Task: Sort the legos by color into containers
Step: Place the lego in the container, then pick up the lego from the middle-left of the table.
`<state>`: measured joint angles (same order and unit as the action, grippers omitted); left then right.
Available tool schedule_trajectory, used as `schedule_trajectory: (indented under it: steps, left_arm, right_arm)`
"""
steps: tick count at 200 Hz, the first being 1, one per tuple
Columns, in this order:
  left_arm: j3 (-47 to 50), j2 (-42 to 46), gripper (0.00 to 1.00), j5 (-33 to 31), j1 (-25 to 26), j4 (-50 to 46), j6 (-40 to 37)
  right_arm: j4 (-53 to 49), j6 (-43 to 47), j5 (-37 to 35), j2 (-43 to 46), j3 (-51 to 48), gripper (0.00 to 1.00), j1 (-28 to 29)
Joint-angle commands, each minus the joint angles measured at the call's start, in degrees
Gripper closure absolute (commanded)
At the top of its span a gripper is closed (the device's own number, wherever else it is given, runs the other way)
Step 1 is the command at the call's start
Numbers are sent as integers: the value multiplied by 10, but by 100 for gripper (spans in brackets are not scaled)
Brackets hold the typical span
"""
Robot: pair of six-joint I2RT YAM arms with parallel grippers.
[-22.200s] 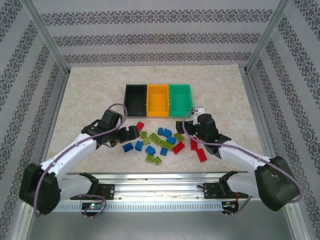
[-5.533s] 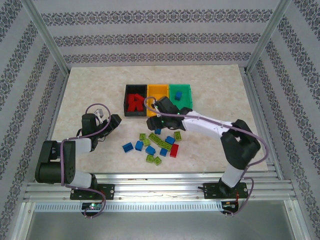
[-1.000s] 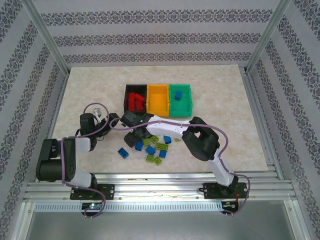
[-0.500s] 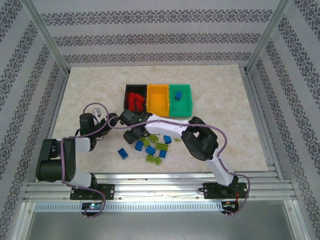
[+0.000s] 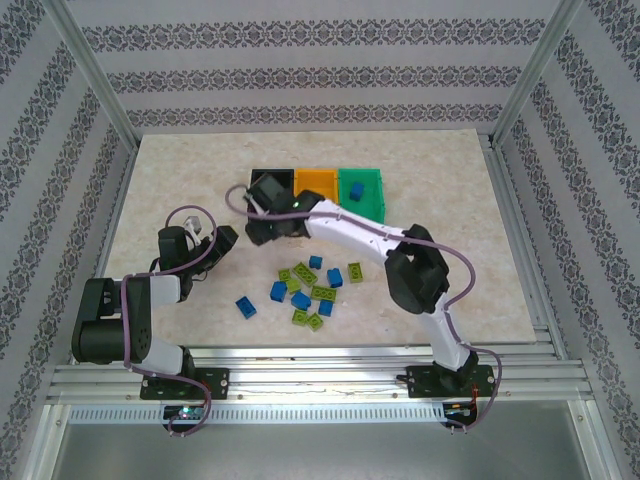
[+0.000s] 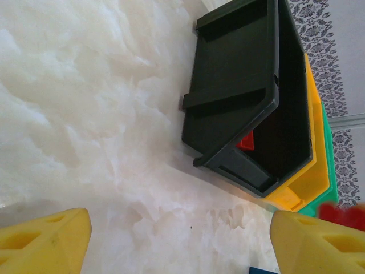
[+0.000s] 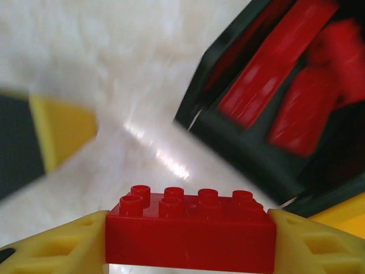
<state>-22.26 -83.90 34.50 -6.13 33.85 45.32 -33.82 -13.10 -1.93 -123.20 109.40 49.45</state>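
**Surface** (image 5: 170, 180): rectangular board with a cream-beige marbled stone pattern, matt, with soft pale glare patches.

**Back wall** (image 5: 320, 70), beyond the surface's far edge: white paper with horizontal bands of dark grey damask ornament.

**Left wall** (image 5: 40, 170) and **right wall** (image 5: 600, 170), flanking the surface: same banded paper.

**Left post** (image 5: 90, 70) and **right post** (image 5: 540, 65): silver aluminium profiles rising from the surface's far corners.

**Near rail** (image 5: 320, 380), along the surface's near edge: slotted aluminium extrusions, with a perforated white strip (image 5: 300, 412) just below.

**Grey panel** (image 5: 320, 455), nearest of all: plain and dull.

**Light:** even and diffuse, casting faint shadows on the surface.
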Motion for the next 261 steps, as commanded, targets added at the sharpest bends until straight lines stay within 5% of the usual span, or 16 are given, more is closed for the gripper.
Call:
schedule_trajectory:
  steps: [1, 60, 88, 125, 183, 261]
  left_arm:
    - [-1, -2, 18, 7, -12, 1, -6]
    - [0, 3, 18, 8, -13, -1, -8]
    - [0, 4, 18, 4, -13, -4, -11]
    - [0, 3, 18, 4, -13, -2, -11]
    - [0, 6, 18, -2, -13, -10, -18]
    - [2, 29, 18, -34, -13, -44, -49]
  right_arm:
    - [-2, 0, -14, -26, 71, 42, -26]
    - [-39, 1, -10, -182, 284, 28, -75]
    - [-28, 5, -9, -175, 258, 25, -69]
    - [9, 15, -4, -84, 130, 23, -52]
    - [135, 16, -12, 148, -232, 23, -20]
    - [283, 20, 18, 408, -597, 23, -108]
